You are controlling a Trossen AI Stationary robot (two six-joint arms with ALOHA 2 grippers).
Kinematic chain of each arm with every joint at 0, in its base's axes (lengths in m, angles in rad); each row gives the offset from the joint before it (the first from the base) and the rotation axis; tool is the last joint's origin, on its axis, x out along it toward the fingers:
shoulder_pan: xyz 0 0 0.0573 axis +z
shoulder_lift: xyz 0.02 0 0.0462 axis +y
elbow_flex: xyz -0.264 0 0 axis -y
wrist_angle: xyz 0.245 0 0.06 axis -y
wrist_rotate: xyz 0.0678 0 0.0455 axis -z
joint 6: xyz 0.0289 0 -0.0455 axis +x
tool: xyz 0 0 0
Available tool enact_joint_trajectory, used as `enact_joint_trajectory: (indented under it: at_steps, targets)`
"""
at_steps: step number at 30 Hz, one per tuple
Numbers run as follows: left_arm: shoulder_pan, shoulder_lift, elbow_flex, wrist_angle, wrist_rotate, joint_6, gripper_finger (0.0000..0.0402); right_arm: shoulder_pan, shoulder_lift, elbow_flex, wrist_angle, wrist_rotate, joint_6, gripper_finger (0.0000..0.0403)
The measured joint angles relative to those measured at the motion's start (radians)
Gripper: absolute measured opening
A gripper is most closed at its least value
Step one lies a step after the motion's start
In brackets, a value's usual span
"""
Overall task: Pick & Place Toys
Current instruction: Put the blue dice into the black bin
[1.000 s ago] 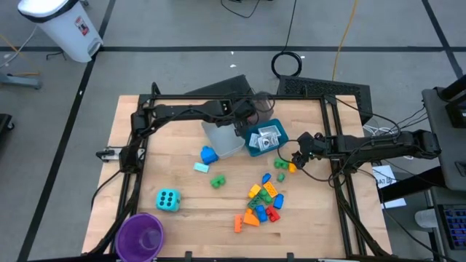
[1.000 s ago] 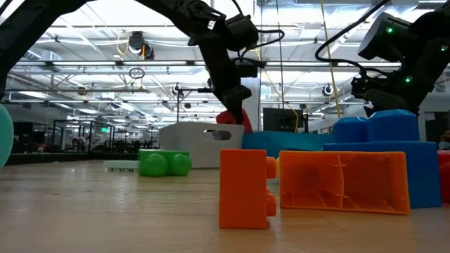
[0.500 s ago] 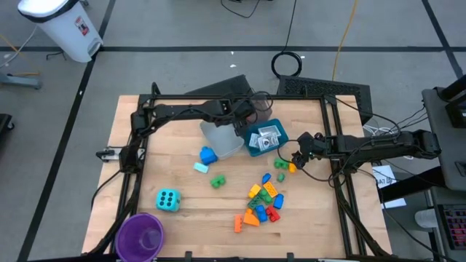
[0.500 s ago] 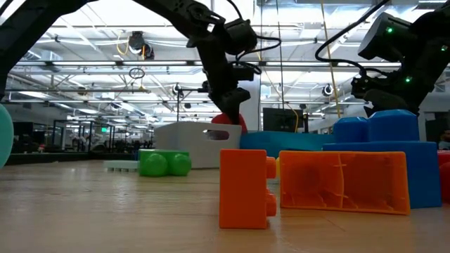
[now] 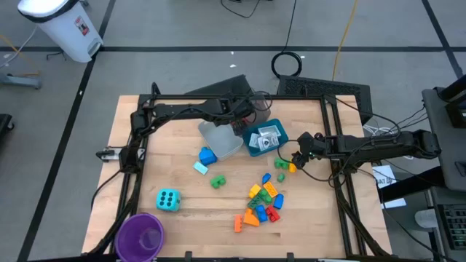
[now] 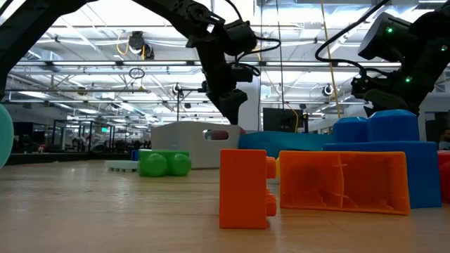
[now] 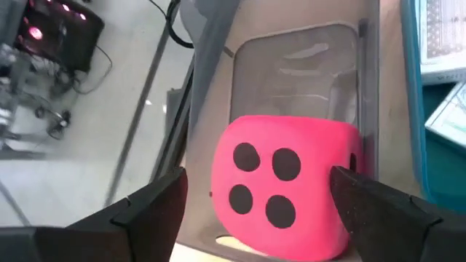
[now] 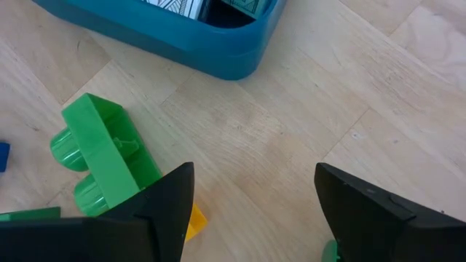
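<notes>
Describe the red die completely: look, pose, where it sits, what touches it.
The red die is a pinkish-red cube with rounded corners and black dots; the face toward the left wrist camera shows four. It looks soft or matte. It lies in the clear tray, between the open fingers of the left gripper, which do not visibly press it. From the low view only a red sliver shows above the tray rim.

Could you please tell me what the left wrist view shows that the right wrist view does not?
Only the left wrist view shows the red die, four black dots facing the camera, lying in the clear tray between the left gripper's open fingers. Only the right wrist view shows a green brick on the bare wooden table ahead of the right gripper, whose jaws are open and empty. Both show the blue tray with printed packets inside.
</notes>
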Motion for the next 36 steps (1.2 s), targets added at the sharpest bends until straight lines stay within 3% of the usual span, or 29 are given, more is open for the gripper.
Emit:
enact_joint_trajectory:
  at_steps: [8,13,19,23,26,32,34,36]
  targets:
    - [-0.1,-0.171,0.0,-0.091,-0.137,0.087,0.034,0.0,0.0,0.0,0.0,0.0,0.0,0.0256]
    - [-0.218,-0.343,0.001,-0.289,-0.1,-0.055,0.034,0.0,0.0,0.0,-0.001,0.0,0.003,0.0256]
    - [-0.392,-0.485,0.002,-0.634,0.1,-0.551,0.034,0.0,0.0,0.0,0.0,0.0,0.003,0.0256]
    - [-0.556,-0.49,0.0,-0.923,0.138,-0.952,0.034,0.0,0.0,0.0,0.001,0.0,0.003,0.0256]
    - [-0.662,-0.494,-0.056,-0.869,0.222,-1.201,0.034,0.0,0.0,0.0,0.004,-0.001,0.007,0.0256]
    - [-0.863,-0.444,-0.196,-0.854,0.258,-1.517,0.034,0.0,0.0,0.0,0.005,-0.001,0.002,0.0256]
    - [-0.902,-0.43,-0.256,-0.845,0.263,-1.616,0.034,0.0,0.0,0.0,0.006,-0.001,0.002,0.0256]
    - [-0.921,-0.424,-0.311,-0.856,0.341,-1.752,0.034,0.0,0.0,0.0,0.007,-0.001,0.0,0.0256]
